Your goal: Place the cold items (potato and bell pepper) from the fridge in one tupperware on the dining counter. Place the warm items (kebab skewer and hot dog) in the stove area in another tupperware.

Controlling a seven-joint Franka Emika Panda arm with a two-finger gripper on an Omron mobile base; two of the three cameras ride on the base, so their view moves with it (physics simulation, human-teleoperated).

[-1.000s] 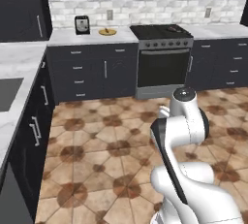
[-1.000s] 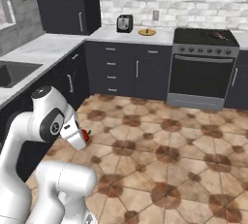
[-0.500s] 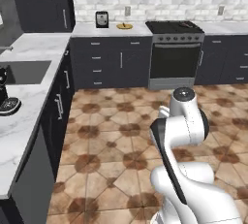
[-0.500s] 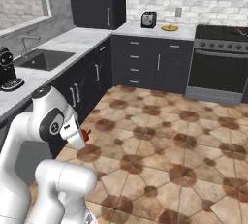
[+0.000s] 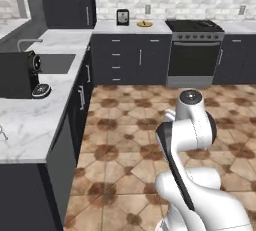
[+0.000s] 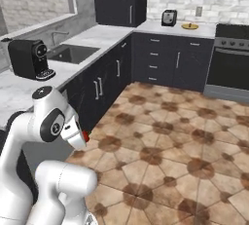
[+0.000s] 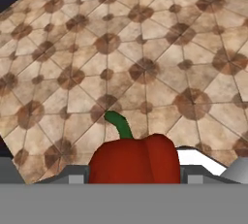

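In the hand view a glossy red bell pepper with a curved green stem sits between my gripper's fingers, which are shut on it, over tiled floor. From the right base view the bell pepper shows as a small red spot at the end of the folded arm, where the gripper hangs low in front of the base. The stove with its dark oven stands against the far wall, well away from the arm.
A long marble counter runs along the left with a black coffee machine and a sink. A toaster and a small plate sit on the back counter. Brown tiled floor lies open ahead.
The whole scene has slid to the right as the base turned: the stove moved right, and the coffee machine and sink counter came in. The arm keeps its folded pose with the pepper.
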